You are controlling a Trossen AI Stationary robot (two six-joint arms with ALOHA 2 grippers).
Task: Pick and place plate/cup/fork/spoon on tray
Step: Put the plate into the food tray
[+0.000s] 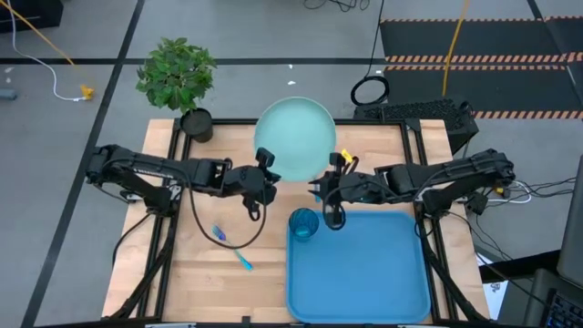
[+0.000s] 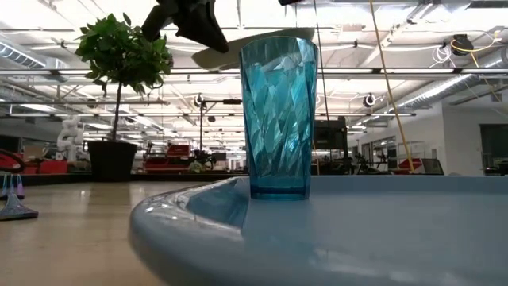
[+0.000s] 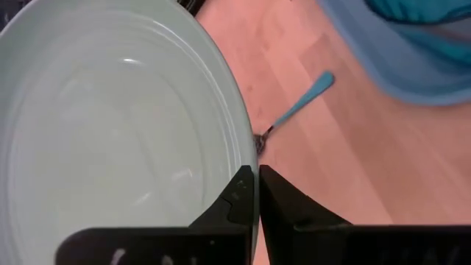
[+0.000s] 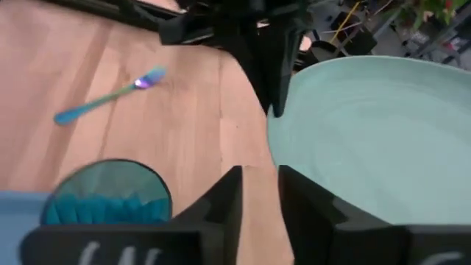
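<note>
The pale mint-green plate [image 1: 296, 137] is up in the air over the table's far middle, and my left gripper [image 1: 266, 175] is shut on it. The teal-blue cup [image 1: 303, 223] stands upright on the blue tray [image 1: 364, 273], in its far left corner. My right gripper [image 1: 334, 217] is slightly open and empty just beyond the cup, by the plate's near rim. One small blue-handled utensil lies flat on the wood left of the tray; whether it is the fork or the spoon I cannot tell. My left gripper pinches the plate's rim [image 3: 243, 158] between its two fingers, on the plate's near left side. The fingers [image 3: 234, 202] come from the table's left, slanting down. The plate is lifted clear of the table and shows nearly level, about at the height of the cup's rim, in the low view [image 2: 254, 44].
A potted plant in a black pot [image 1: 194, 123] stands at the table's far left corner. The tray fills the table's near right part, with bare tray floor right of the cup. Bare wood [image 1: 200, 282] lies around the utensil at the near left.
</note>
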